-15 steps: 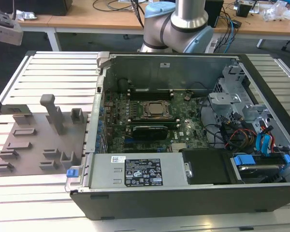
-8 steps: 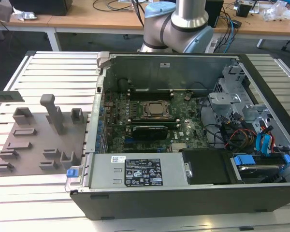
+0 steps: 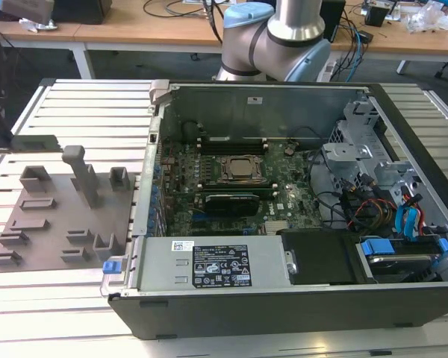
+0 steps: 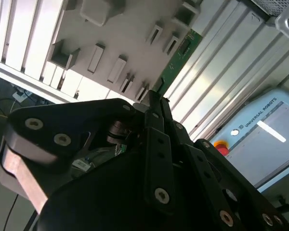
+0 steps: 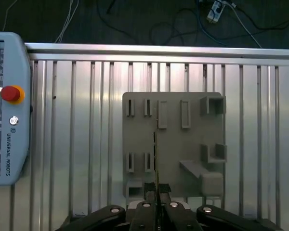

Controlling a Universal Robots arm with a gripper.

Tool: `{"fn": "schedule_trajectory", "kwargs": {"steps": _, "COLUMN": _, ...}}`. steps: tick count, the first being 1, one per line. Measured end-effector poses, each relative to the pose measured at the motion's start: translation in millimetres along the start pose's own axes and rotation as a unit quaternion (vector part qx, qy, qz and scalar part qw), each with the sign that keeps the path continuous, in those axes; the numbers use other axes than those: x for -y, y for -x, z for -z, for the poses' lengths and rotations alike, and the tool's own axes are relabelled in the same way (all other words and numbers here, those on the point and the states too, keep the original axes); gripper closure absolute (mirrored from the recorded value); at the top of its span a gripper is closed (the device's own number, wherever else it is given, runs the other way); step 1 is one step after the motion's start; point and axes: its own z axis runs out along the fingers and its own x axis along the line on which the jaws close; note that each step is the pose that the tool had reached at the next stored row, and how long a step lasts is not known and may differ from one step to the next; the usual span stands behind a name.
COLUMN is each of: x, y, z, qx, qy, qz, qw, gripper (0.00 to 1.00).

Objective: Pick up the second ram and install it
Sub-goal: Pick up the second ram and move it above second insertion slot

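A robot arm's black end effector (image 5: 156, 191) is seen from above a grey fixture plate (image 5: 173, 144). Its two fingers are drawn narrow and clamp the second ram (image 5: 155, 154) between them. In the first wrist view the stick is edge-on, a thin dark line running out from the fingertips across the middle of the fixture plate, between the plate's raised slot blocks.

In the second wrist view the end effector (image 4: 154, 98) grips the second ram (image 4: 182, 50) near its middle. The stick shows there as a long, narrow green board reaching out in front of the fixture plate (image 4: 130, 33). Its far end does not touch the plate.

The fixture plate lies flat on a ribbed aluminium counter (image 5: 86, 144). A pale blue teach pendant (image 5: 7, 120) with a red button rests on the counter, well apart from the plate.

In the exterior view an open computer case (image 3: 284, 302) stands just beside the fixture plate (image 3: 52, 224), on the exterior view's right of it. Its motherboard (image 3: 284, 201) and square CPU socket (image 3: 243, 169) lie exposed. The arm (image 3: 284, 37) rises beyond the case.
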Motion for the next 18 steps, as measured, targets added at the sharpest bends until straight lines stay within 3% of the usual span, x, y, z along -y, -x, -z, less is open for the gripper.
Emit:
{"fn": "schedule_trajectory", "kwargs": {"steps": 2, "x": 9.6, "y": -0.1, "z": 0.3, "qx": -0.0008, "qy": 0.0003, "qz": 0.000, "qw": 1.0000, "gripper": 0.87}}
{"fn": "schedule_trajectory", "kwargs": {"steps": 4, "x": 30.7, "y": -0.2, "z": 1.2, "qx": -0.0022, "qy": 0.0008, "qz": 0.000, "qw": 1.0000, "gripper": 0.87}}
{"fn": "schedule_trajectory", "kwargs": {"steps": 6, "x": 40.0, "y": -0.3, "z": 1.7, "qx": -0.0027, "qy": 0.0011, "qz": 0.000, "qw": 1.0000, "gripper": 0.87}}
{"fn": "schedule_trajectory", "kwargs": {"steps": 11, "x": 86.8, "y": -0.5, "z": 3.7, "qx": -0.0049, "qy": 0.0021, "qz": 0.000, "qw": 1.0000, "gripper": 0.87}}
{"fn": "schedule_trajectory", "kwargs": {"steps": 14, "x": 103.9, "y": -0.4, "z": 4.3, "qx": -0.0056, "qy": 0.0025, "qz": 0.000, "qw": 1.0000, "gripper": 0.87}}
{"fn": "schedule_trajectory", "kwargs": {"steps": 18, "x": 145.4, "y": -0.4, "z": 6.0, "qx": -0.0072, "qy": 0.0033, "qz": 0.000, "qw": 1.0000, "gripper": 0.87}}
